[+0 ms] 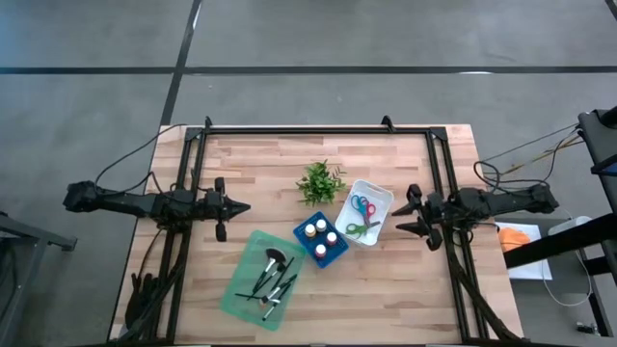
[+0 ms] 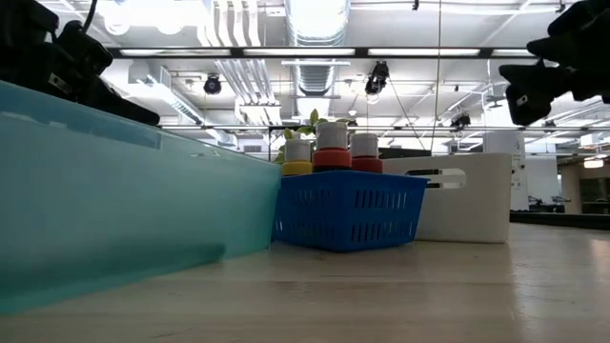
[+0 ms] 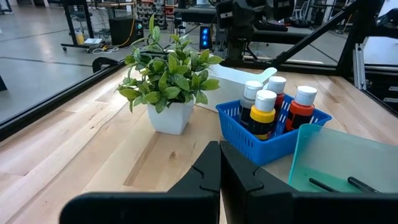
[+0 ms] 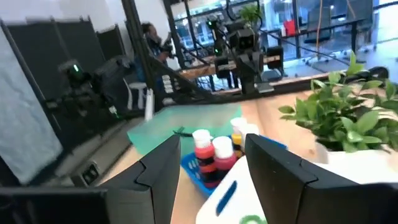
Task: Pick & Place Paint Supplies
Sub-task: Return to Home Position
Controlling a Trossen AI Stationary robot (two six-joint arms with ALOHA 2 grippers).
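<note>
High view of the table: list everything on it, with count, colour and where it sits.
table: one, light wood, between the two arms
plant: one, green in a white pot, centre
white bin: one, right of the plant
scissors: three, red, blue and green, in the white bin
blue basket: one, between the two bins
paint bottles: four, white caps, in the blue basket
green bin: one, translucent, near edge
brushes: several, dark, in the green bin
left tool: shut, at the left side
right tool: open, beside the white bin
</note>
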